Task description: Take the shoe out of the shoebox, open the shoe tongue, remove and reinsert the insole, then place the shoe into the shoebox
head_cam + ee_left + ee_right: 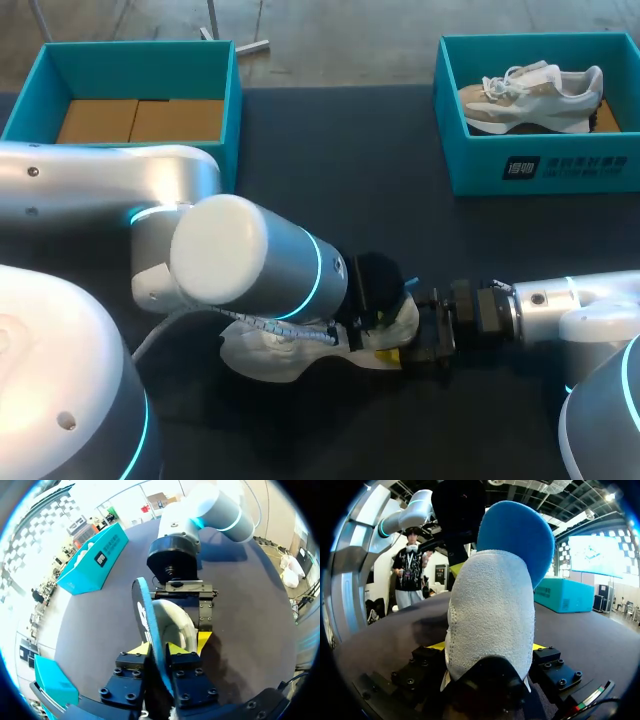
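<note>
A white shoe [280, 352] lies on the dark table near the front. Its grey suede heel [490, 615] sits between the fingers of my right gripper [489, 647], which is shut on it from both sides. A blue insole [144, 622] stands on edge out of the shoe's opening, and my left gripper [157, 650] is shut on its thin edge from above. In the head view the left gripper [380, 312] hangs over the heel, close against the right gripper [425, 335]. The insole's blue top [520, 530] rises behind the heel in the right wrist view.
A teal shoebox [520, 165] at the back right holds a second white and beige shoe [535, 95]. Another teal box [232, 110] with a cardboard floor stands at the back left. My left arm's big elbow [250, 260] covers part of the shoe's far side.
</note>
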You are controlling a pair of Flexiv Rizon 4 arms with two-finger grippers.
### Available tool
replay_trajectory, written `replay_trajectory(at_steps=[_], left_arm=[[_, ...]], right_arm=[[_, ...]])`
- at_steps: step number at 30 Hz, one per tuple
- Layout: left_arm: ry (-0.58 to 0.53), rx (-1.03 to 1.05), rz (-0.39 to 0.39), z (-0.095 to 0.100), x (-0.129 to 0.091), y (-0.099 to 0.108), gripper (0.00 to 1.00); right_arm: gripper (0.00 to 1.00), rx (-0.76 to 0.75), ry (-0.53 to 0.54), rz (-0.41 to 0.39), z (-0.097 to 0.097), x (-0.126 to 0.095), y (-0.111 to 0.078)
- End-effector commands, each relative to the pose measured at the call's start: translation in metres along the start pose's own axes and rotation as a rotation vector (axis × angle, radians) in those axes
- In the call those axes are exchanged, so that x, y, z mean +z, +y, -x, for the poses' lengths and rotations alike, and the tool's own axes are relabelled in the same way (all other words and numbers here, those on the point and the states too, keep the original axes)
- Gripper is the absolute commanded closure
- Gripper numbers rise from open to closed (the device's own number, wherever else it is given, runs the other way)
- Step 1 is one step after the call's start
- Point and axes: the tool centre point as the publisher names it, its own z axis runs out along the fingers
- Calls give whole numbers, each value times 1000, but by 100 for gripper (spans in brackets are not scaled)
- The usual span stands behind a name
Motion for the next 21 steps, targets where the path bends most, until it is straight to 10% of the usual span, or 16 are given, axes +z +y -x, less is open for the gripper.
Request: replay_trajectory(at_steps=[1, 21], left_arm=[[-7, -14, -8, 3, 4, 5, 88], [162, -92, -84, 20, -21, -17, 100]], right_arm=[[100, 0, 0, -5, -1, 2, 0], [100, 0, 0, -5, -1, 2, 0]])
